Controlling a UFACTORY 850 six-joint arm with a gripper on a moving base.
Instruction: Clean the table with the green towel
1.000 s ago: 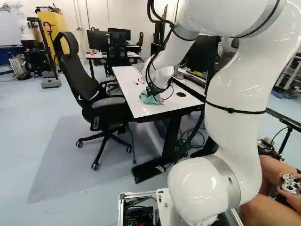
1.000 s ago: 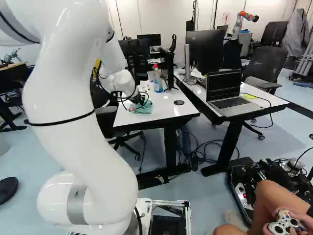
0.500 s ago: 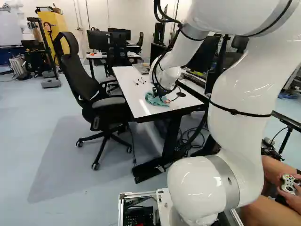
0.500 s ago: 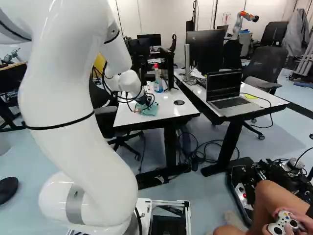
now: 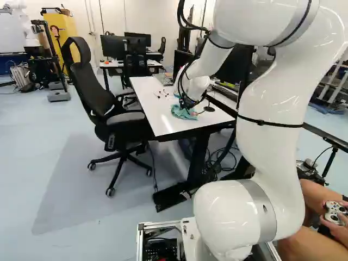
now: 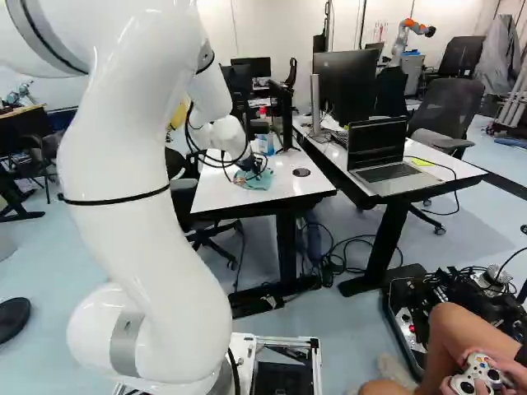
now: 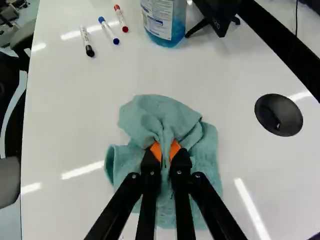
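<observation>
In the jaws, set narrow with the orange pads point(image 7: 175, 150) to either side, a bunched fold of the green towel point(image 7: 160, 117). Pressed on the bench point(image 7: 70, 125) under the jaws, crumpled at twelve o'clock of the grip, fanned out loosely towards four and eight. Taking straight ahead of the jaws as twelve: near eleven, a black-capped marker point(image 7: 87, 41), a blue-capped marker point(image 7: 108, 30) and a red-capped marker point(image 7: 120, 19); at twelve, a bottle of blue liquid point(image 7: 167, 22); a little past two, a round black disc point(image 7: 278, 115). Looks like mid-wipe: towel gripped and down on the bench, so past the fetching part. Impossible to tell how much has been wiped, with only glare to go by. Left to do, probably: more strokes outwards, especially towards eleven and twelve, minding the markers and bottle, then letting go of the towel.
</observation>
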